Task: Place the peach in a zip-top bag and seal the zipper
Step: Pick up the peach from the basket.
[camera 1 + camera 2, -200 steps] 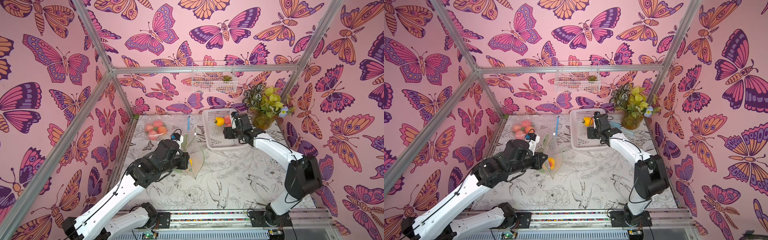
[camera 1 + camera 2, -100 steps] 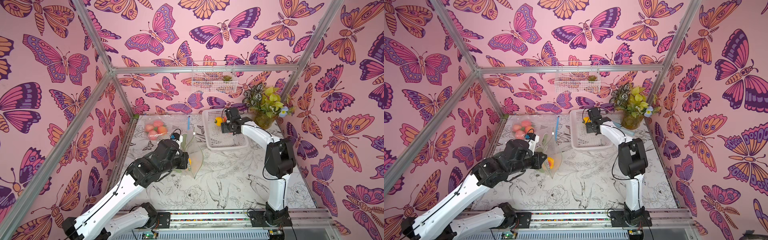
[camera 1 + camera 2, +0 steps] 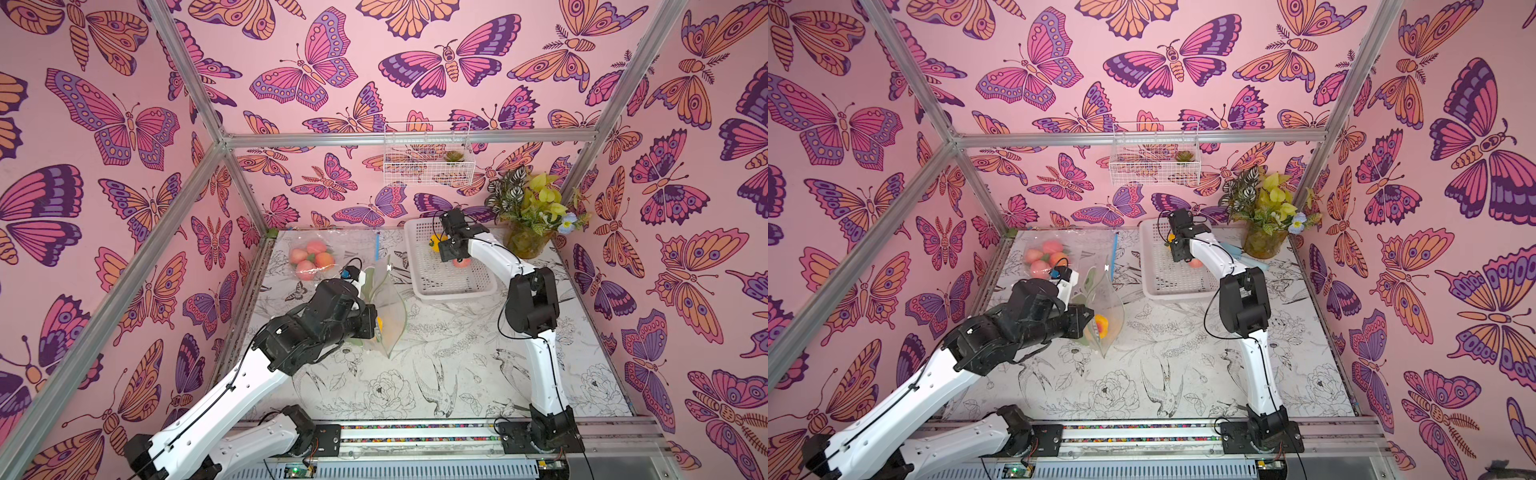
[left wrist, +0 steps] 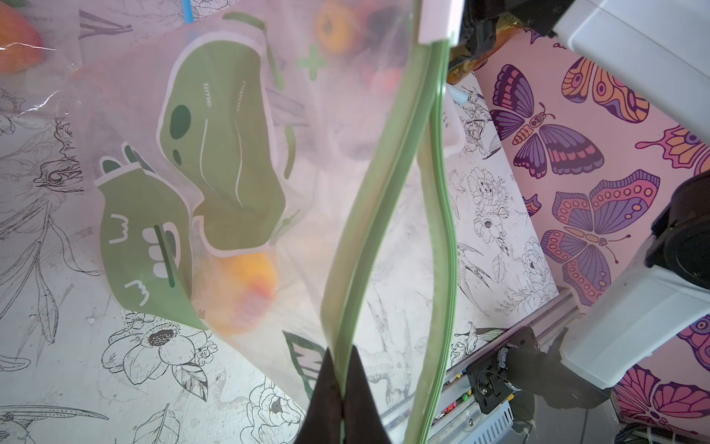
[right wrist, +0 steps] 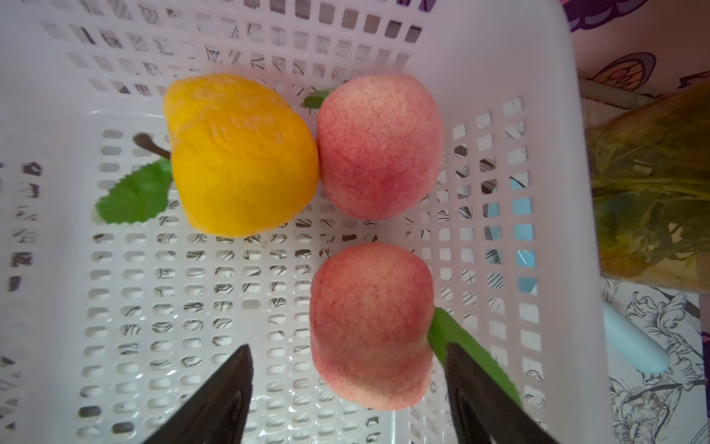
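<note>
My left gripper (image 4: 342,392) is shut on one green zipper lip of the clear zip-top bag (image 3: 388,303), holding it upright with its mouth gaping in both top views. A yellow-orange peach (image 4: 238,292) lies inside the bag (image 3: 1108,299). My right gripper (image 5: 347,348) is open above the white basket (image 3: 449,286). A pink peach (image 5: 370,326) with a green leaf lies between its fingers, with a clear gap on one side. A yellow peach (image 5: 242,157) and another pink peach (image 5: 380,146) lie further along in the basket.
A second clear bag with several peaches (image 3: 311,259) lies at the back left, with a blue strip (image 3: 377,245) next to it. A vase of flowers (image 3: 528,224) stands right of the basket. A wire basket (image 3: 428,160) hangs on the back wall.
The right arm has folded in towards the basket, its gripper has moved further back and down over the fruit, and its jaws are slightly wider. The left arm and the bag have stayed put.
</note>
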